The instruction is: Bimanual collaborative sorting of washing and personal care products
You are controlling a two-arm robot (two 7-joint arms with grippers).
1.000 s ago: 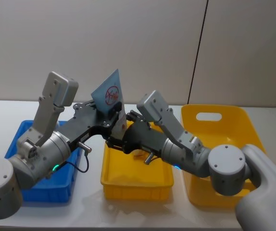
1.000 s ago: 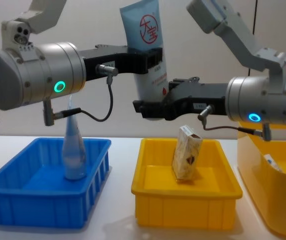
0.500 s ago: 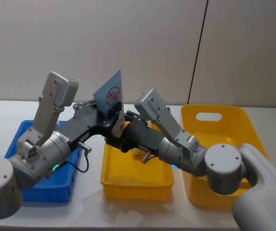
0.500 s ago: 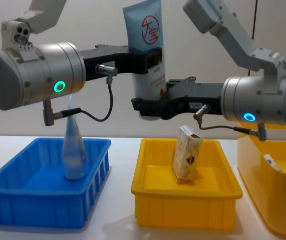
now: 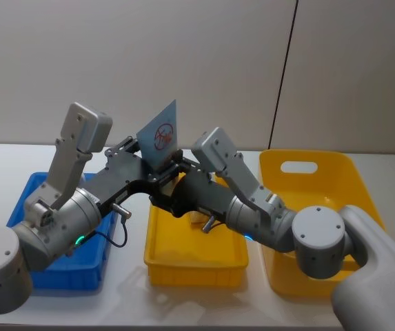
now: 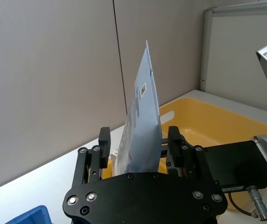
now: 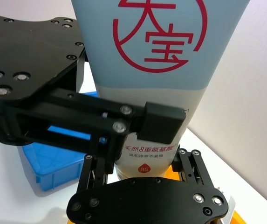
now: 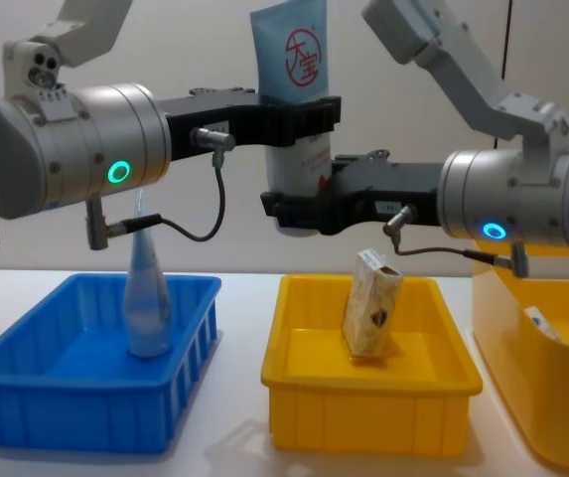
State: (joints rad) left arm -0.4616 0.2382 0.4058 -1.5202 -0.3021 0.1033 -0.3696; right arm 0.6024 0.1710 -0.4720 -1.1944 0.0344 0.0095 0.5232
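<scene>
While both arms reach level toward each other above the yellow tray, the left gripper opens around the tube at mid-body and the right gripper closes around its lower, cap end (flat crimp pointing up). A second tube stands in the blue bin. A carton leans in the tray.
</scene>
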